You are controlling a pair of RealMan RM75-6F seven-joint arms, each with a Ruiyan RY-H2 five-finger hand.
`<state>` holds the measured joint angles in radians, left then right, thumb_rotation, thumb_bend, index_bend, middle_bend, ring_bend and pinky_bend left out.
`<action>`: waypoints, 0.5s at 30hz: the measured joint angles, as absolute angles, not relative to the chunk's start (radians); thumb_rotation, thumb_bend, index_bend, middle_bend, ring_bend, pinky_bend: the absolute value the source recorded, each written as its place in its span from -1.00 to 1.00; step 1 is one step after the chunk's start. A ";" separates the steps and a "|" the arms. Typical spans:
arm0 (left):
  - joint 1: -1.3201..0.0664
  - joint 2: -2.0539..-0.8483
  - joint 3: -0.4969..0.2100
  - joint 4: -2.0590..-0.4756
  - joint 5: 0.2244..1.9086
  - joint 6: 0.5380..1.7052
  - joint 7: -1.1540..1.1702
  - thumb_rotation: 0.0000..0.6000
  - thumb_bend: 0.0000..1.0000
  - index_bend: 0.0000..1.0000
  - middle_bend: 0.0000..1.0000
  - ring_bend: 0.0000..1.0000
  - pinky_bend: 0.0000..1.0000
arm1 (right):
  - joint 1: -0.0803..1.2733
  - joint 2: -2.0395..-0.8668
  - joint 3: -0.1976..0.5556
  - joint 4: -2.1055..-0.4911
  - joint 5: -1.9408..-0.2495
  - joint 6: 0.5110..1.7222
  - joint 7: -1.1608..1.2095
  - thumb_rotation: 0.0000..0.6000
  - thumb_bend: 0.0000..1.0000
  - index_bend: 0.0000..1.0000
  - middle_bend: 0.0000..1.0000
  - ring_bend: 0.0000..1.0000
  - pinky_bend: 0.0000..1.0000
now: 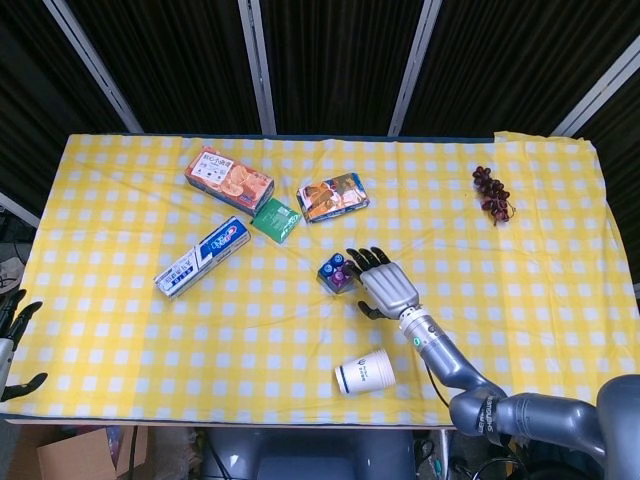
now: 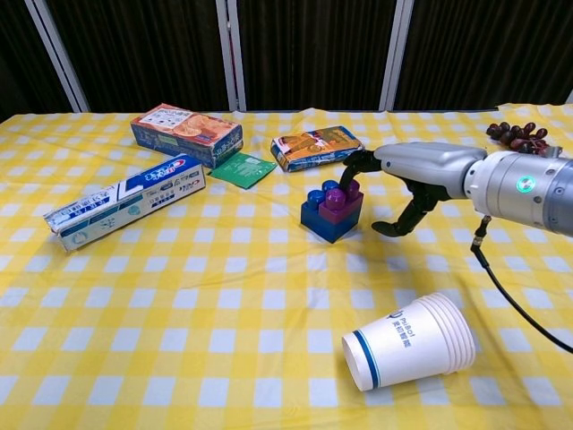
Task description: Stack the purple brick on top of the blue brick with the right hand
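Note:
The purple brick [image 2: 340,204] [image 1: 343,277] sits on top of the blue brick [image 2: 322,224] [image 1: 328,276] near the middle of the yellow checked tablecloth. My right hand [image 2: 421,170] [image 1: 385,283] hovers just to the right of the stack. Its fingers arch over toward the purple brick's far studs and its thumb hangs apart on the right, gripping nothing. In the head view my left hand [image 1: 12,335] shows at the bottom left edge, off the table, with its fingers spread and nothing in it.
A paper cup [image 2: 407,342] [image 1: 363,372] lies on its side in front of the stack. A toothpaste box [image 2: 125,202], a cookie box [image 2: 186,133], a green packet [image 2: 243,168] and a snack box [image 2: 315,147] lie behind and to the left. Grapes [image 2: 517,134] lie far right.

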<state>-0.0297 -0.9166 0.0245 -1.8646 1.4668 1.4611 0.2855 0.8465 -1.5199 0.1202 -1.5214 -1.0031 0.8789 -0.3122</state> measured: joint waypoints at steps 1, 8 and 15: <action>-0.030 -0.917 0.024 -1.865 1.467 1.461 0.286 1.00 -1.00 -0.76 -1.00 -1.00 -0.92 | 0.846 -1.521 0.121 -1.520 -1.005 0.879 -0.311 1.00 -0.07 -0.50 -1.00 -1.00 -1.00; -0.030 -0.916 0.023 -1.864 1.466 1.462 0.282 1.00 -1.00 -0.76 -1.00 -1.00 -0.92 | 0.845 -1.529 0.126 -1.516 -1.010 0.873 -0.313 1.00 -0.07 -0.49 -1.00 -1.00 -1.00; -0.030 -0.914 0.024 -1.864 1.467 1.461 0.279 1.00 -1.00 -0.76 -1.00 -1.00 -0.92 | 0.842 -1.499 0.146 -1.568 -1.026 0.901 -0.319 1.00 -0.07 -0.49 -1.00 -1.00 -1.00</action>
<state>-0.0303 -0.9141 0.0236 -1.8645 1.4667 1.4606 0.2793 0.8416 -1.4990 0.1458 -1.5680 -1.0263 0.9007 -0.3191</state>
